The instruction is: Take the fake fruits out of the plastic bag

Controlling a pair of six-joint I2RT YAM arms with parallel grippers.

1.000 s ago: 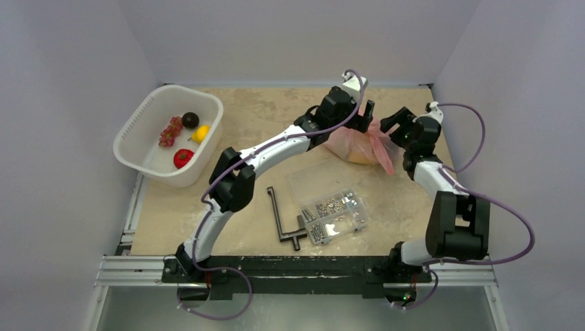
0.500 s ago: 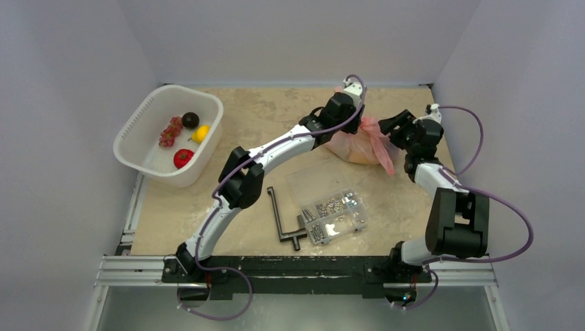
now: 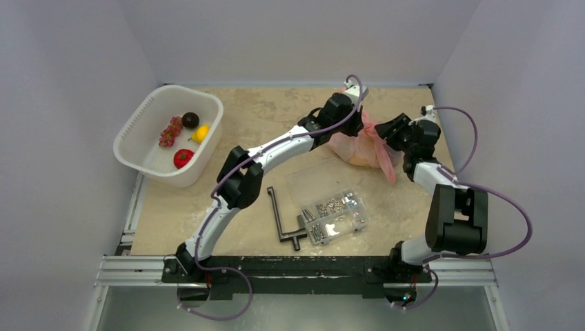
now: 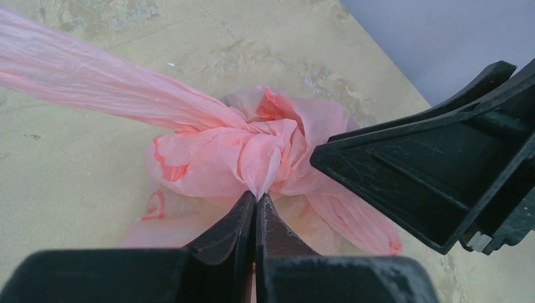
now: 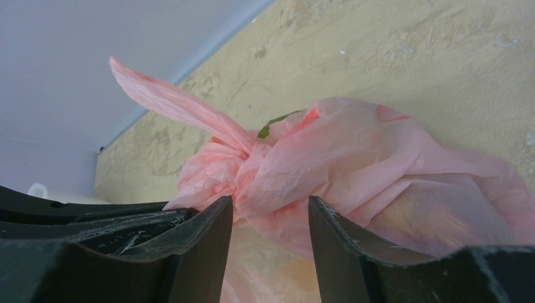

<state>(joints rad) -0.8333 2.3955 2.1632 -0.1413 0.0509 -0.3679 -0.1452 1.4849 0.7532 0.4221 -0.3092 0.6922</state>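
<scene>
The pink plastic bag [image 3: 359, 146] lies at the back of the table, its handles tied in a knot [image 4: 252, 136]. My left gripper [image 4: 257, 196] is shut on a fold of the bag just below the knot. From the other side, my right gripper [image 5: 270, 205] stands open with its fingers either side of the bunched plastic bag [image 5: 353, 164] by the knot. A green bit [image 5: 272, 122] pokes out at the knot, and yellowish shapes show faintly through the film. Other fake fruits lie in the white basket: grapes [image 3: 170, 131], a dark purple piece [image 3: 190, 120], a lemon [image 3: 201, 133] and a red piece [image 3: 183, 158].
The white basket [image 3: 136, 124] stands at the far left. A clear compartment box [image 3: 336, 214] of screws and a black tool [image 3: 283, 221] lie in front of the bag. Grey walls close the table at the back and on both sides.
The left gripper has dropped onto the bag and shut on a fold of it. The right gripper has moved in toward the knot and narrowed its jaws.
</scene>
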